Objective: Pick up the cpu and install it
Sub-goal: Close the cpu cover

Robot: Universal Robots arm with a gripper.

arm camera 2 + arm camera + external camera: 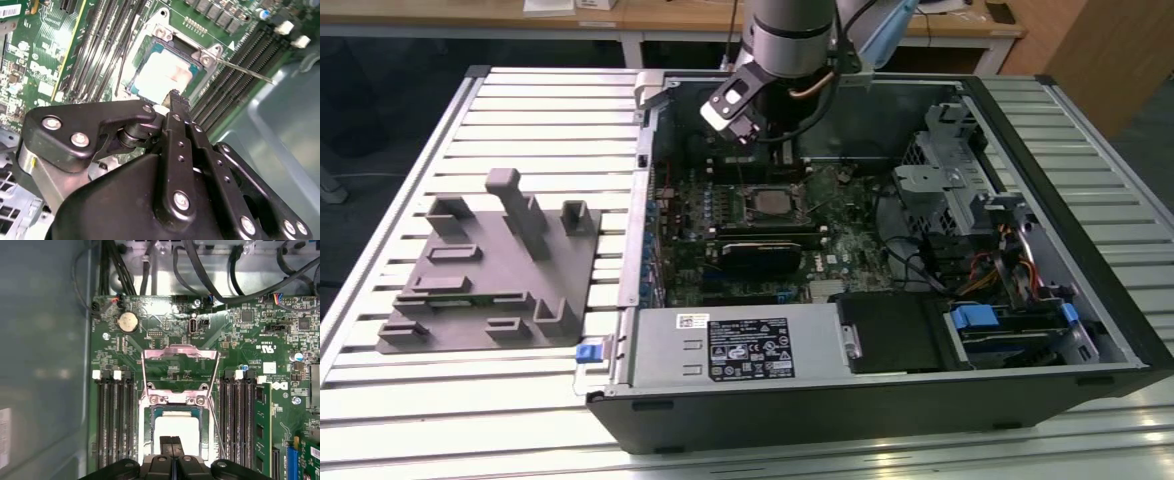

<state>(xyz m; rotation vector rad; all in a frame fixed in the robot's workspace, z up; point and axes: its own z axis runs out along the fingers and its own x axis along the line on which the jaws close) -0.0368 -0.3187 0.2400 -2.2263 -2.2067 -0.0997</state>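
Observation:
The cpu point(176, 426), a small square chip with a pale silver top, lies flat in its socket on the green motherboard point(235, 340). It shows in the second wrist view point(167, 75) and the exterior view point(770, 203) too. The socket's metal frame point(180, 356) stands hinged open beside it. My gripper point(171, 442) hangs just above the cpu's edge, its two black fingertips point(176, 98) pressed together with nothing between them. In the exterior view the gripper point(771, 150) sits inside the open computer case, over the board's far part.
A grey plastic tray point(494, 270) with upright posts lies on the slatted table at the exterior view's left. In the case are a black block point(754, 255) near the socket, memory slots point(115, 415), cables point(240, 280), drive bays point(961, 180) and a power supply point(734, 345).

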